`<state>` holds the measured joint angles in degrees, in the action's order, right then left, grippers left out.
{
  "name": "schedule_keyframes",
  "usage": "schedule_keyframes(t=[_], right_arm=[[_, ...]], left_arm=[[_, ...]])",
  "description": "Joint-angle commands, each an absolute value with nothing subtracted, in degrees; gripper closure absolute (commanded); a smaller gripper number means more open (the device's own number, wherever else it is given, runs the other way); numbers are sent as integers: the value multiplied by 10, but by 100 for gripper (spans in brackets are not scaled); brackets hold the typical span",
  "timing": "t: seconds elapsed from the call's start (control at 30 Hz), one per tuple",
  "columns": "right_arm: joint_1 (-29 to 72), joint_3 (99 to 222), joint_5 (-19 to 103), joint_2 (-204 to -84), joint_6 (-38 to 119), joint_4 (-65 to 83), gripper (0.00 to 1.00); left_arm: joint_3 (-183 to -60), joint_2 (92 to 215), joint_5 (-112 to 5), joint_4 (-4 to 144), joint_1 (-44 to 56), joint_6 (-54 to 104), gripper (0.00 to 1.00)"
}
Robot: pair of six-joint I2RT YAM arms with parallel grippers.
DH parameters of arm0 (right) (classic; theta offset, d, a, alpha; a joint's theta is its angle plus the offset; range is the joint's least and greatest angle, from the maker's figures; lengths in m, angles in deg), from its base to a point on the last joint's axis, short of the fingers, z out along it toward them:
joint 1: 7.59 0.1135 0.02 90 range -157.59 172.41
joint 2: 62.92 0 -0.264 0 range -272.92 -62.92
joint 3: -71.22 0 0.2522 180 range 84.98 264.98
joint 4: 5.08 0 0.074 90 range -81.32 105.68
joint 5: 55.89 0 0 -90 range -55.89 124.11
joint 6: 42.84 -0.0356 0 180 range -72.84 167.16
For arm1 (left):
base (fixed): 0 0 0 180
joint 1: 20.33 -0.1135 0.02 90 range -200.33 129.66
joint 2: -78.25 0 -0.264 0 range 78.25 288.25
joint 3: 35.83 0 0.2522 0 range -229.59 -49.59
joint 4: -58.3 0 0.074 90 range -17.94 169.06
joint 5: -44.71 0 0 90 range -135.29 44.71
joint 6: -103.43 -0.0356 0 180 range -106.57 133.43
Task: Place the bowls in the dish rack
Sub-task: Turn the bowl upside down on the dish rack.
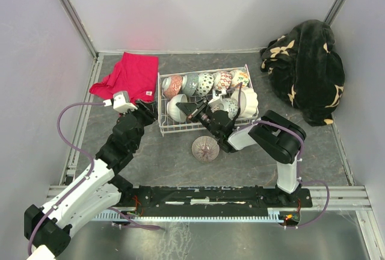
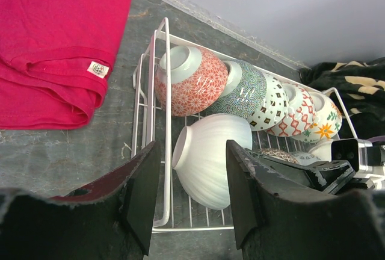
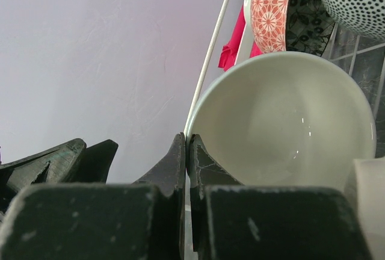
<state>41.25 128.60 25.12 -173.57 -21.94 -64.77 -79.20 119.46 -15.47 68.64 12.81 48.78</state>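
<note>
The left pincer (image 2: 192,148) stands half open and empty at the rack's (image 2: 148,79) near-left corner. The right pincer (image 3: 186,145) is closed, its tips against the white bowl's (image 3: 283,121) rim inside the rack. Five patterned bowls (image 1: 206,82) line the rack's far side. One lone bowl (image 1: 206,148) lies on the worktop (image 1: 162,157).

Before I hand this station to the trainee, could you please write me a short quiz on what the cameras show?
1. True or false: every bowl already sits in the dish rack.
2. In the top view, what lies left of the rack? A) red cloth B) blue towel C) sponge
3. Fill in: the gripper whose jaws stand open is the ___ one.
Key: 1 false: one patterned bowl lies on the table in front of the rack. 2 A. 3 left: the left gripper is open, and the right gripper is shut.
</note>
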Motion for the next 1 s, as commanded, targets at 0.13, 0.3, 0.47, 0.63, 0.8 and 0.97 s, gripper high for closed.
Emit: schedule_keyframes(t=[0.13,0.3,0.47,0.63,0.8,0.97], right_arm=[[414,1331,279,-1736,-243,-599,98],[418,1345,283,-1745,-253,-600,98],[423,1361,285,-1754,-264,-602,98],[428,1371,282,-1760,-275,-603,98],[429,1373,280,-1769,-285,-609,98],[429,1370,281,-1774,-294,-621,98]], left_arm=[[-795,1188,-154,661,129,510,46],[-795,1188,-154,661,129,510,46],[-796,1188,-155,661,129,510,46],[-795,1187,-155,661,129,510,46],[-795,1183,-153,661,129,510,46],[-796,1176,-150,665,129,509,46]])
